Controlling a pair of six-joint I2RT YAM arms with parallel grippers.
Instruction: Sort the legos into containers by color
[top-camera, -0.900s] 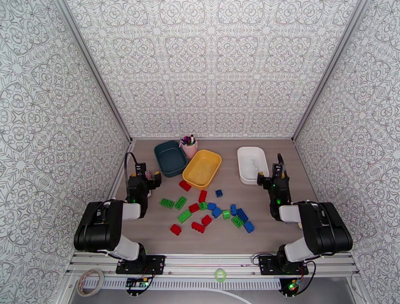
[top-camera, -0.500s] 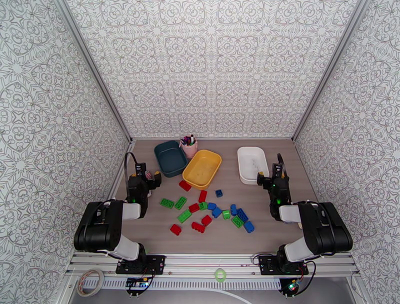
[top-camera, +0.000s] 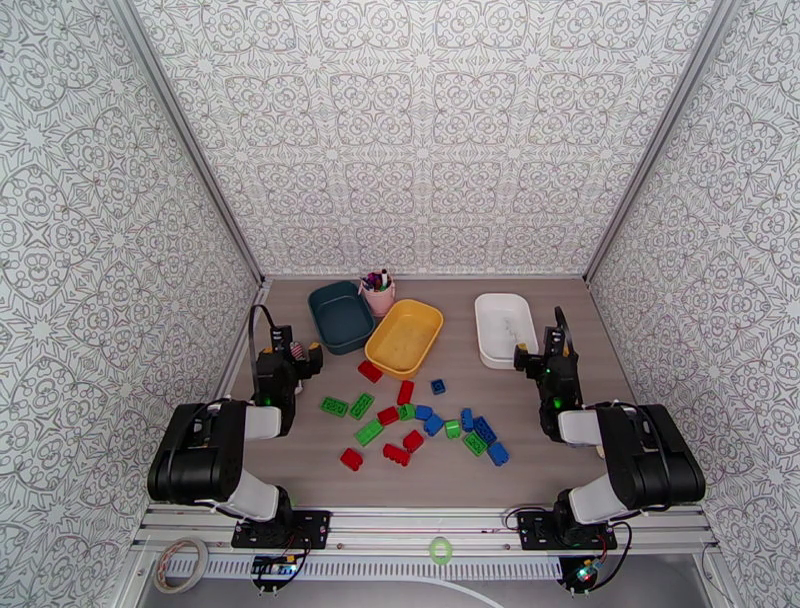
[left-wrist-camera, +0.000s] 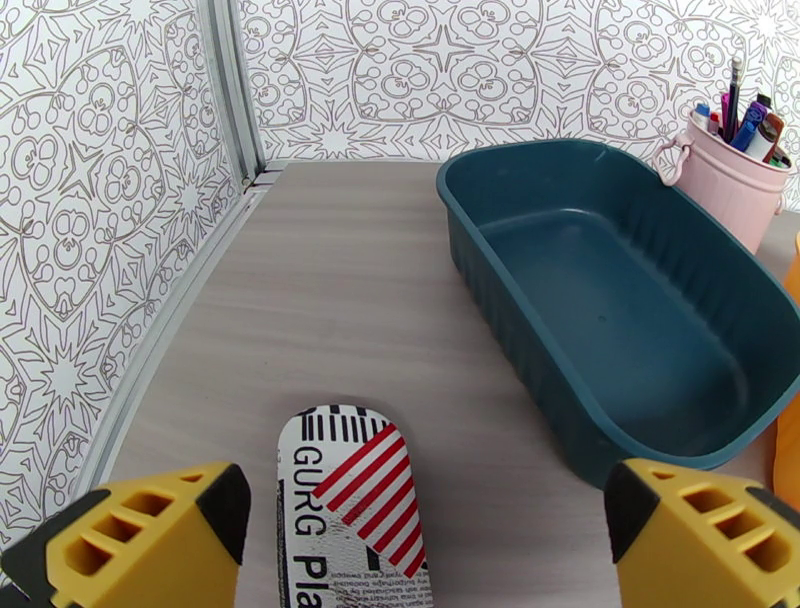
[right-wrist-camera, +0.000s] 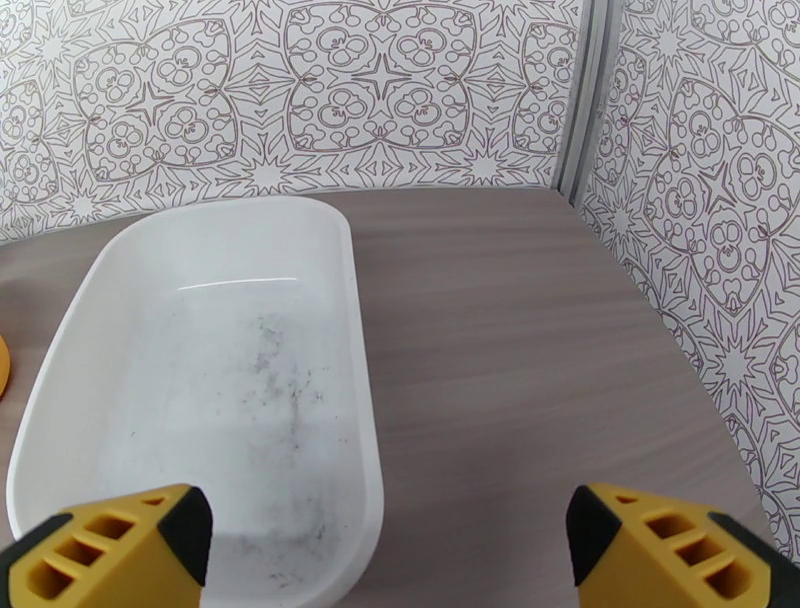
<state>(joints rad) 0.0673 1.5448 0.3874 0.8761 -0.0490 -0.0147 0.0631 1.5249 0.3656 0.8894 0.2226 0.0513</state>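
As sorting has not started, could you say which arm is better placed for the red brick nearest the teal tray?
Probably left: the left gripper, open beside the teal tray, is closer to that red brick than the right gripper, open by the white tray.

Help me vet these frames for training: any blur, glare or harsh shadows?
Top external view: even, soft light, bricks small but sharp, shadows faint. Left wrist view: teal tray crisp, no glare. Right wrist view: a thin bright streak on the white tray's inner wall, otherwise sharp; grey smudges inside read clearly.
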